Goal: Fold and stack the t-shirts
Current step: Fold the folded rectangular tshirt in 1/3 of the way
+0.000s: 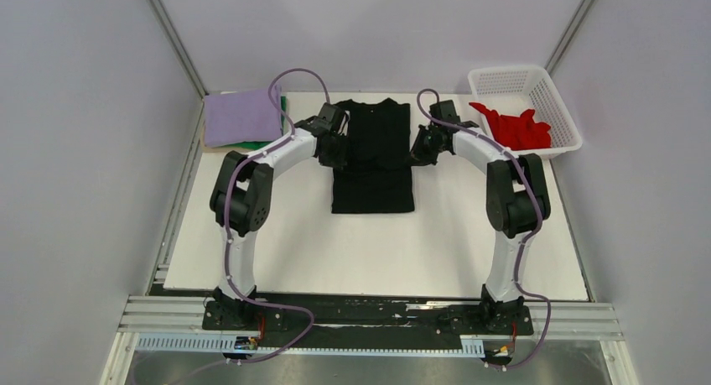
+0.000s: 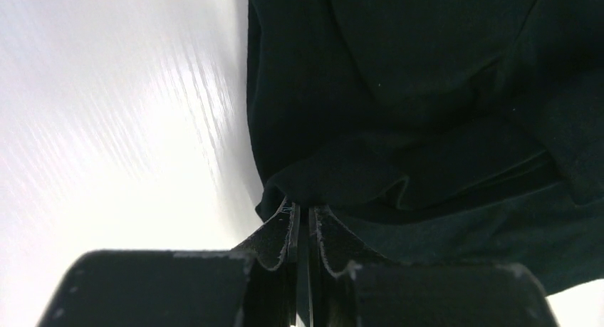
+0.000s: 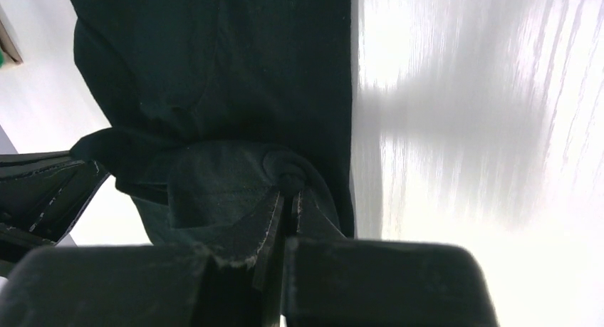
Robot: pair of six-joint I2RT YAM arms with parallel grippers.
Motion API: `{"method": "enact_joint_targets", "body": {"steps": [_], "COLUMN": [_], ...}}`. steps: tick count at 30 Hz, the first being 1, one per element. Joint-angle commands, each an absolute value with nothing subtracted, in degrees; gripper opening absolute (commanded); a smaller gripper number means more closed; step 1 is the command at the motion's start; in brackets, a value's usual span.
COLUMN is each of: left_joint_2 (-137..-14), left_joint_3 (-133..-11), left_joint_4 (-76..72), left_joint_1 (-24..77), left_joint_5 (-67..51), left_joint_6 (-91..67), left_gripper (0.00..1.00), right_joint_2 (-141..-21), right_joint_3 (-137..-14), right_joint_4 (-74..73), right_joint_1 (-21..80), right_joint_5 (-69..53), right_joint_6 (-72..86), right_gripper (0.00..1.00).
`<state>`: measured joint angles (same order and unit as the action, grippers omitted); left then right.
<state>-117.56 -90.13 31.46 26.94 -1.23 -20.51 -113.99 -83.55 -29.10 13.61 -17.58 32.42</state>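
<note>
The black t-shirt [image 1: 373,171] lies flat, well to the left of the basket [image 1: 503,70]. It is narrowed to a long rectangle with its sleeves turned in. The cloth is a thin, matte knit, and it looks light and limp with no stiffness of its own. I judge it will sag and crease wherever it is lifted unsupported. It should cling rather than slide on the glossy white table [image 1: 377,251].

It is best taken at two matching points on its long edges, through every layer. The left claw [image 2: 303,216] is closed almost fully on a puckered fold at the edge farther from the basket. The right claw [image 3: 288,195] is pinched shut on a bunched roll at the nearer edge.

A red t-shirt [image 1: 516,127] lies crumpled inside the basket's plastic lattice. Farthest from the basket, a folded lilac t-shirt [image 1: 241,117] rests on a green t-shirt [image 1: 251,144].
</note>
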Motion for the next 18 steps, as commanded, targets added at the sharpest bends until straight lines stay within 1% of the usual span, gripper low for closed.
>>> {"method": "enact_joint_targets", "body": {"steps": [1,2,3,4,5,6,7,8,10,15,18], "left_joint_2": [-119.61,-120.3,-120.78,-120.9,-120.97,-120.74,-119.81,-119.01,-116.02,-107.24,-102.84], "left_joint_3": [-95.33,-95.83,-96.75,-97.93,-98.53,-99.27,-99.34,-98.71,-96.31,-87.49,-80.11], "left_joint_4": [29.35,29.35,29.35,29.57,29.77,30.1,30.08,29.49,28.05,25.86,25.65], "left_joint_1": [25.59,25.36,25.2,24.87,24.69,24.35,24.21,24.11,24.08,24.08,24.08], "left_joint_5": [-1.42,-1.41,-1.3,-1.22,-1.14,-1.1,-1.15,-1.24,-1.92,-4.7,-5.25], "left_joint_6": [-19.05,-19.02,-19.0,-19.03,-19.22,-19.41,-19.73,-19.8,-20.18,-22.43,-23.91], "left_gripper": [0.13,0.21,0.25,0.35,0.44,0.69,0.84,0.96,0.99,1.0,1.0], "right_joint_2": [-115.64,-116.11,-116.5,-116.68,-116.51,-116.1,-115.33,-114.46,-112.28,-105.87,-101.7], "right_joint_3": [-88.62,-89.21,-90.02,-90.72,-91.0,-90.86,-90.29,-89.49,-87.33,-78.61,-73.75], "right_joint_4": [-26.07,-26.0,-25.99,-26.06,-26.03,-26.07,-26.0,-25.9,-25.7,-24.95,-24.02], "right_joint_1": [12.39,12.22,12.03,11.73,11.5,11.37,11.45,11.47,11.43,11.61,12.33], "right_joint_5": [-17.41,-17.52,-17.74,-18.33,-19.22,-19.81,-19.93,-19.99,-20.14,-19.77,-19.23], "right_joint_6": [32.0,32.15,32.17,32.21,32.39,32.49,32.52,32.41,31.83,30.92,29.42], "right_gripper": [0.03,0.08,0.2,0.38,0.53,0.63,0.72,0.79,0.86,0.89,0.91]}}
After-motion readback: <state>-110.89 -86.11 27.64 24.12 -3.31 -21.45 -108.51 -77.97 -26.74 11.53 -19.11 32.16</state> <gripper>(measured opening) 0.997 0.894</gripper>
